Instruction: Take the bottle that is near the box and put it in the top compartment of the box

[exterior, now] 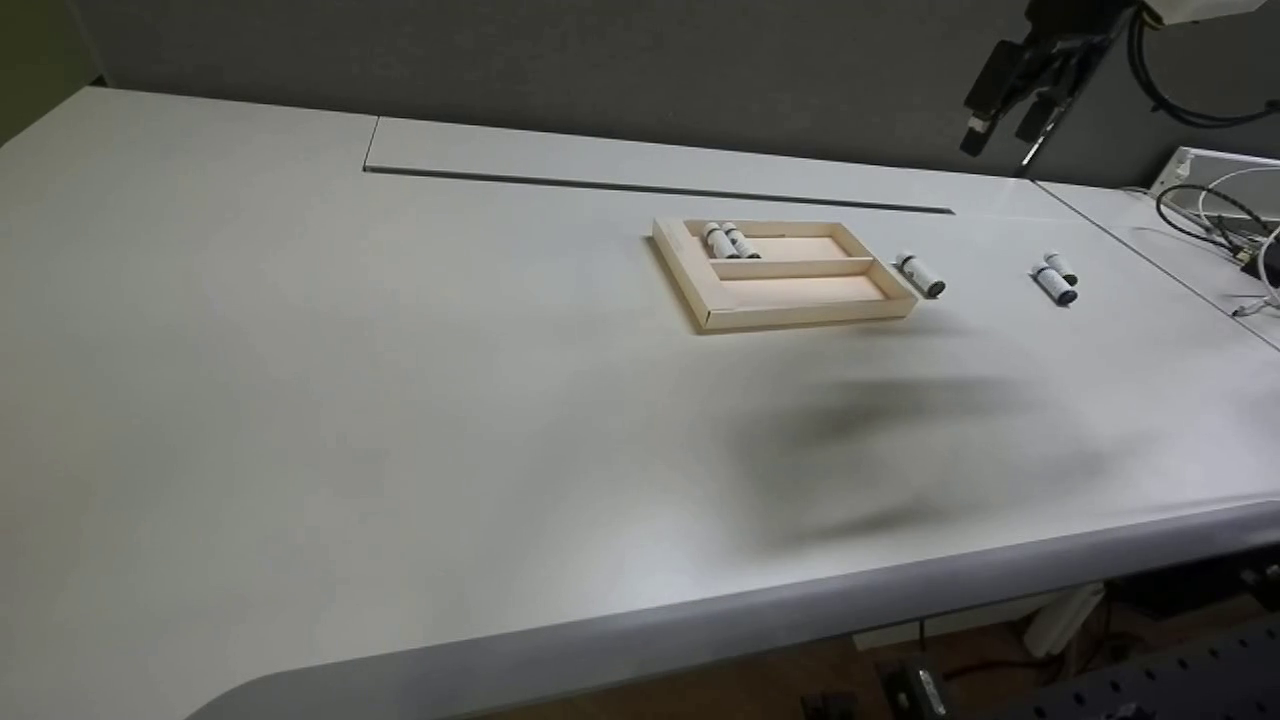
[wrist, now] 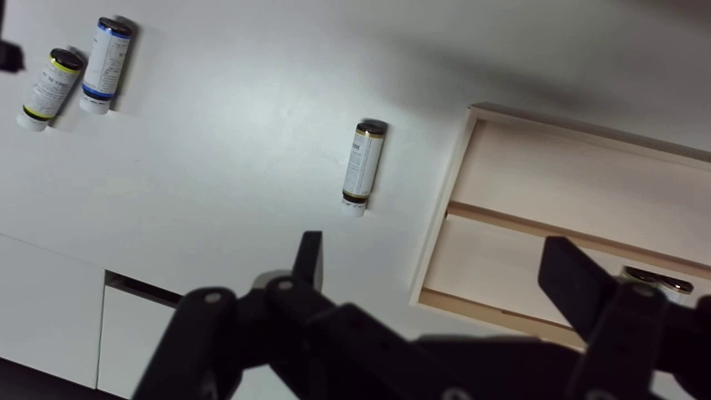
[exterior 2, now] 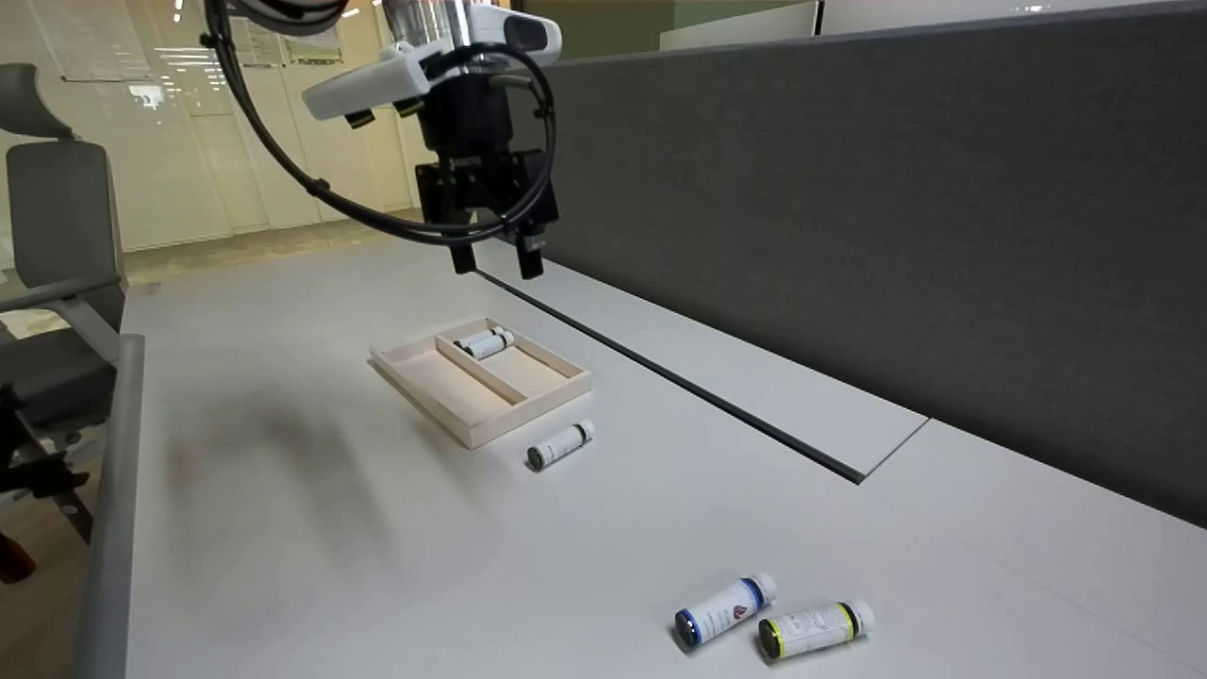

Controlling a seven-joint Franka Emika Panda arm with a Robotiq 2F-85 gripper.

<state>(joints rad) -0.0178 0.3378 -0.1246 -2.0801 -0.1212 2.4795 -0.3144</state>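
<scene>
The bottle [exterior: 920,275] lies on its side on the table, just off one short end of the box [exterior: 810,318]. It has a white label, dark bands and a white cap in the wrist view [wrist: 364,165]; it also shows in an exterior view [exterior 2: 561,445]. The box is a shallow light wood tray with one divider. Its top compartment [exterior 2: 536,373], on the grey panel's side, holds two similar bottles [exterior 2: 487,344] side by side. My gripper [exterior 2: 497,264] is open and empty, high above the table. In the wrist view its fingers [wrist: 436,255] stand wide apart.
A blue-banded bottle [exterior 2: 724,613] and a yellow-banded bottle [exterior 2: 816,630] lie on the table away from the box. A grey panel [exterior 2: 849,236] stands along the back, with a dark slot [exterior 2: 698,391] in the table before it. Cables [exterior: 1225,235] lie at the table's far end.
</scene>
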